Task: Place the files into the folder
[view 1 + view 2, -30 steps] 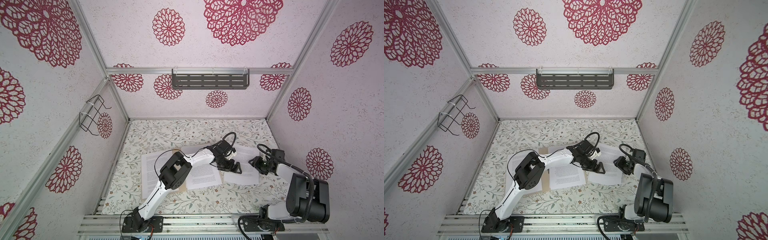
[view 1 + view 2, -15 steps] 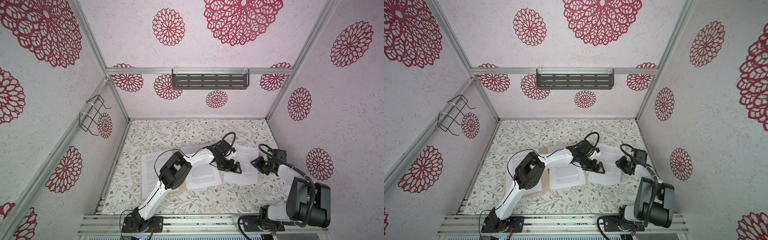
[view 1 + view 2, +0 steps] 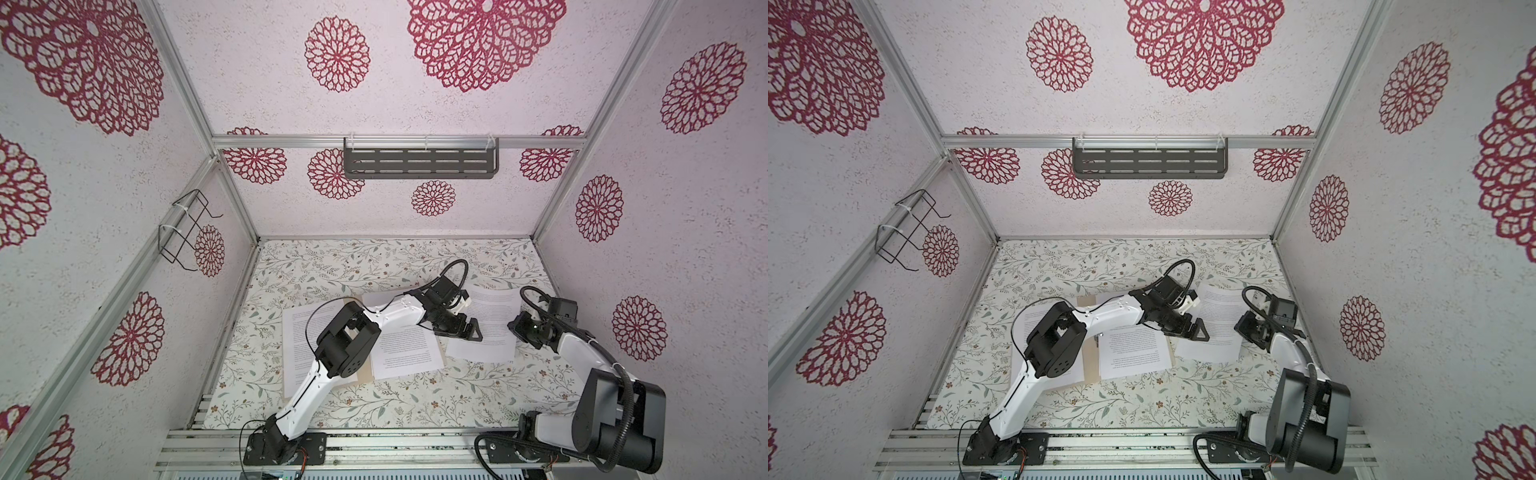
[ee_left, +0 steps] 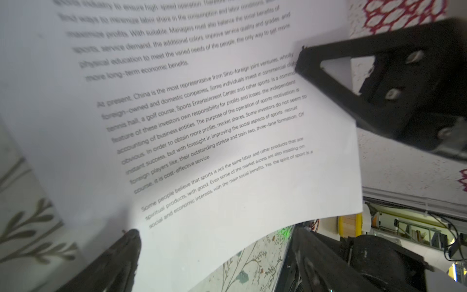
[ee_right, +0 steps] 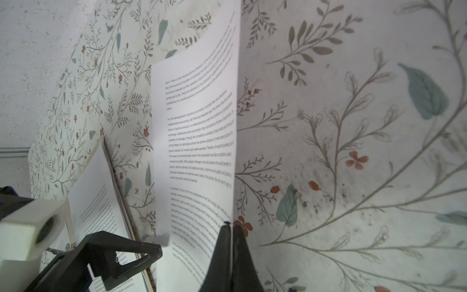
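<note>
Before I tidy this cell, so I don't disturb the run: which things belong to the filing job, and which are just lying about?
Job: folder; sheets lying on it; loose sheet, pinched at its edge by the right gripper; open left gripper.
Idle: slotted grey shelf, wire rack, both on the walls.

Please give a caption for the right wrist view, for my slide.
The right gripper, shut, pinches the edge of a printed sheet over the floral table cover.
</note>
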You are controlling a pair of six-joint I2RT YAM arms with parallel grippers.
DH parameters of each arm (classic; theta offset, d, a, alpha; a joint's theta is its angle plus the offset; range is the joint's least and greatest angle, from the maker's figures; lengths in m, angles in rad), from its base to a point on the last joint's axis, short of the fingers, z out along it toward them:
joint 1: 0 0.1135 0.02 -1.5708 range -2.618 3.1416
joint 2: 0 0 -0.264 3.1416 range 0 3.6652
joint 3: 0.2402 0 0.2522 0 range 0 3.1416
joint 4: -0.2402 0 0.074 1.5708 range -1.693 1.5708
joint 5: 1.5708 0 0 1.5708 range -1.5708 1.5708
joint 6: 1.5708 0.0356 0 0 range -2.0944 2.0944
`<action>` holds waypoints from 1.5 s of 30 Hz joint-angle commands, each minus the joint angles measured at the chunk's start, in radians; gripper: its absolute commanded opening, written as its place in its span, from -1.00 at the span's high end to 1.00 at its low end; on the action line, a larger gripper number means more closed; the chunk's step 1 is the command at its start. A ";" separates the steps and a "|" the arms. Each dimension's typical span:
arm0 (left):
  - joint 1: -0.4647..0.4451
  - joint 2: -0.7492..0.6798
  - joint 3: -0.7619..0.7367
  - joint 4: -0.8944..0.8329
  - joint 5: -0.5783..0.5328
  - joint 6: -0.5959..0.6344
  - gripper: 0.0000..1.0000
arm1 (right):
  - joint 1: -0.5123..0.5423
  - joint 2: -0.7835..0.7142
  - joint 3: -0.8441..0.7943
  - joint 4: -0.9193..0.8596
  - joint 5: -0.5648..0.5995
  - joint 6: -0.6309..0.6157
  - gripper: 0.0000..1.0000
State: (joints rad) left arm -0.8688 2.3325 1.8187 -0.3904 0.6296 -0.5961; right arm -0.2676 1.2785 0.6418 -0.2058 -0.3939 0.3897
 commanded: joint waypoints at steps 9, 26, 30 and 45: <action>0.123 -0.547 -0.342 0.421 0.019 -0.128 -0.95 | 0.003 -0.055 0.060 -0.034 0.039 -0.003 1.00; 0.386 -1.259 -0.821 -0.155 -0.557 0.271 -0.95 | 0.405 0.079 0.456 -0.153 0.329 -0.002 1.00; 0.406 -1.394 -0.919 -0.118 -0.578 0.340 -0.95 | 0.540 0.155 0.586 -0.199 0.380 -0.007 1.00; 0.427 -1.505 -1.084 0.002 -0.680 0.371 -0.95 | 0.803 0.304 0.882 -0.251 0.175 0.062 1.00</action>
State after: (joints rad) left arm -0.4488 0.8181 0.7315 -0.4061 -0.0185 -0.2531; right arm 0.5480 1.6127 1.5269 -0.4885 -0.1188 0.4046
